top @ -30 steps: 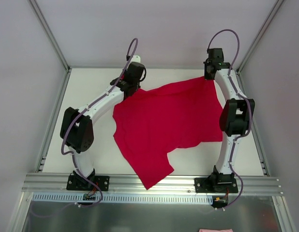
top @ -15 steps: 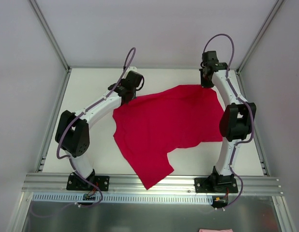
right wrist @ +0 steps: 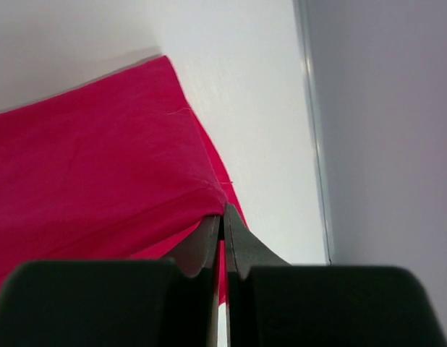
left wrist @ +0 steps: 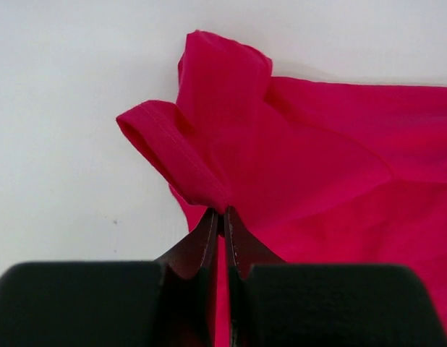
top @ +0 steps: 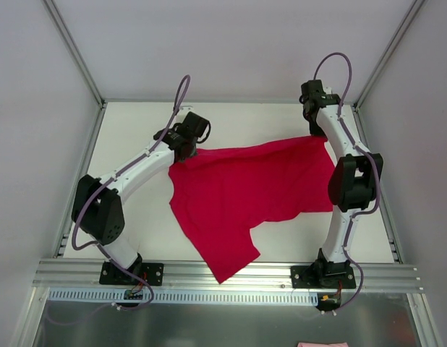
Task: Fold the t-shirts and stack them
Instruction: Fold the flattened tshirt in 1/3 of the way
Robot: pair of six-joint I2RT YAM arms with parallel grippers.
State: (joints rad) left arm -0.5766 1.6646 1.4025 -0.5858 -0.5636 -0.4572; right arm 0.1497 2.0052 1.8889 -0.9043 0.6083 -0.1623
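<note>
The t-shirt (top: pixel 252 195) lies spread between the arms. The left gripper (left wrist: pixel 222 214) is clamped on its far-left corner (a bunched hem), the right gripper (right wrist: pixel 222 211) on its far-right corner.

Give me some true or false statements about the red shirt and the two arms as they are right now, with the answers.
1. The plain crimson-red short-sleeved t-shirt lies neatly folded into a square. False: it is spread open across the white table.
2. The left jaws are shut on a bunched bit of the shirt. True.
3. The right jaws hang open above bare table. False: they are shut on the shirt's edge.
4. One corner of the shirt reaches over the metal rail at the table's near edge. True.
</note>
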